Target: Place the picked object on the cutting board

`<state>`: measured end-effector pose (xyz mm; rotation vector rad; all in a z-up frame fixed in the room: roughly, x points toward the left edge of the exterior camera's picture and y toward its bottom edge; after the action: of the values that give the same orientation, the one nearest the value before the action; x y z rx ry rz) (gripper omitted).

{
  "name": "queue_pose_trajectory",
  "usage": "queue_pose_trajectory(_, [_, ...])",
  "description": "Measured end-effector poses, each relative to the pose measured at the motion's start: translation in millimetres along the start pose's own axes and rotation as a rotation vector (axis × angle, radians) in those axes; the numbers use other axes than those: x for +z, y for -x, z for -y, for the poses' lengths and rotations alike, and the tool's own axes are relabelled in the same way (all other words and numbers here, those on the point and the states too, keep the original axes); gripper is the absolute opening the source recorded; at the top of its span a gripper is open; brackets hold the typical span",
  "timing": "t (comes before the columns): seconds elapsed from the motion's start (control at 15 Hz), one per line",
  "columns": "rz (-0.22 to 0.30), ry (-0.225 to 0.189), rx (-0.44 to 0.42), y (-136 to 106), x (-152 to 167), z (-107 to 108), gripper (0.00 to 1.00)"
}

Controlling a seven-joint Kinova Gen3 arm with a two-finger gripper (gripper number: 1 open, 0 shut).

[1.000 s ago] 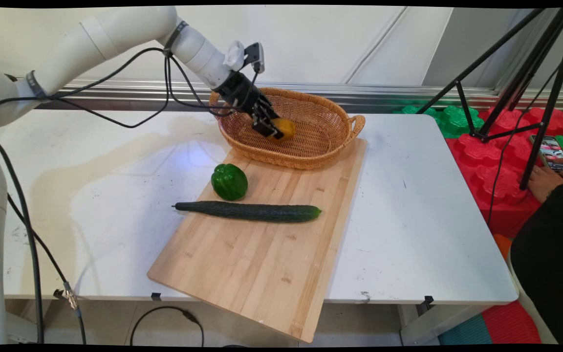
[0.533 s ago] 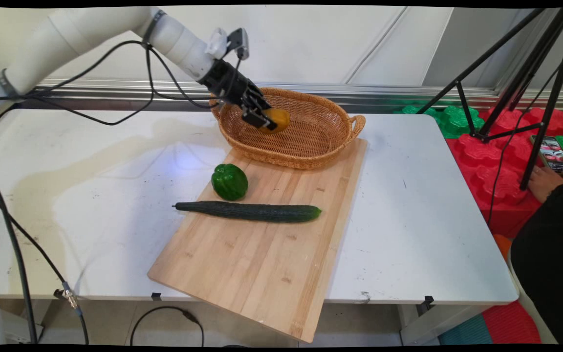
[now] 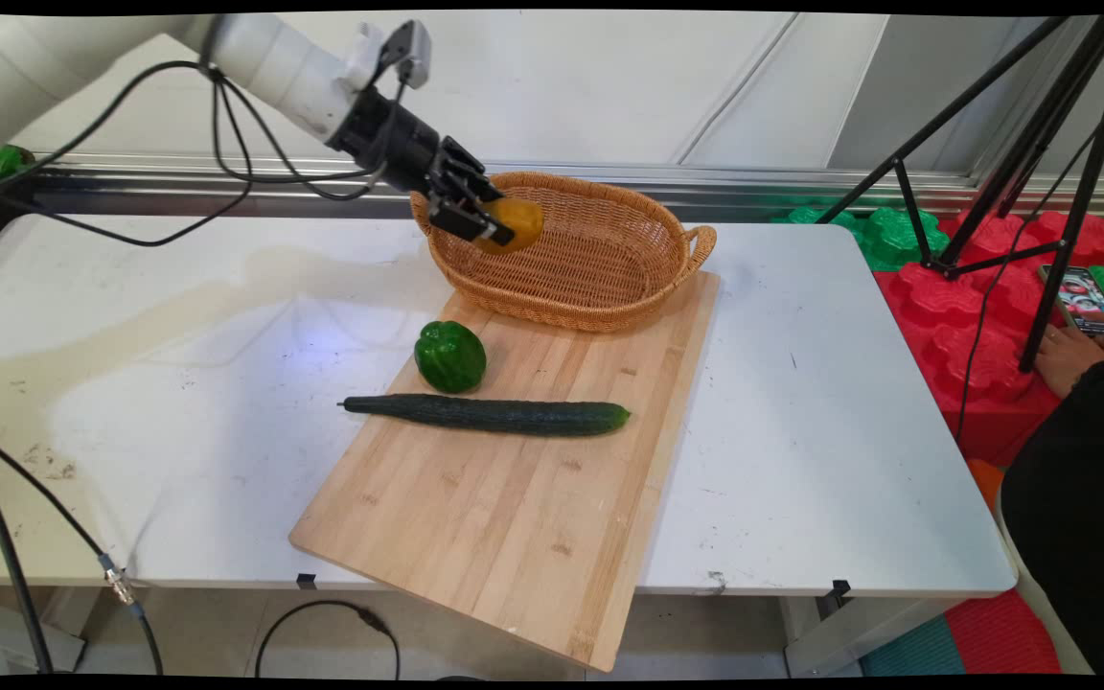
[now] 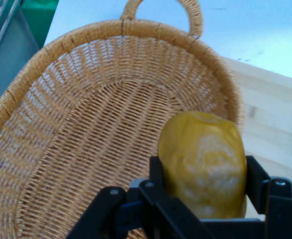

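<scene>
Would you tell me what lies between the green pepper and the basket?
Only bare cutting board separates the pepper from the basket, as the main view shows.

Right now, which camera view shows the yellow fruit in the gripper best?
The hand view: the yellow fruit is large in it, clamped in the gripper. The main view shows it small, above the basket.

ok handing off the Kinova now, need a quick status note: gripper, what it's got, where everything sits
Gripper: shut on the yellow fruit, held in the air over the left end of the wicker basket.
Basket: nothing seen inside it; its near side rests on the far end of the wooden board.
On the board: green pepper at the left edge, cucumber lying crosswise just in front of it.
</scene>
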<state>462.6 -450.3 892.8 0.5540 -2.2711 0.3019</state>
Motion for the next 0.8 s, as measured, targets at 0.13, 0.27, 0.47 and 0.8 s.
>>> queue_pose_trajectory(0.13, [-0.009, 0.014, 0.007, 1.9, -16.1, -13.6, 0.00])
queue_pose_trajectory(0.27, [-0.011, 0.040, 0.029, 4.1, -30.2, -30.0, 0.00])
queue_pose_trajectory(0.47, [-0.006, 0.080, 0.063, 7.8, -44.3, -52.3, 0.00])
queue_pose_trajectory(0.8, [0.005, 0.135, 0.109, 12.5, -56.0, -87.3, 0.00])
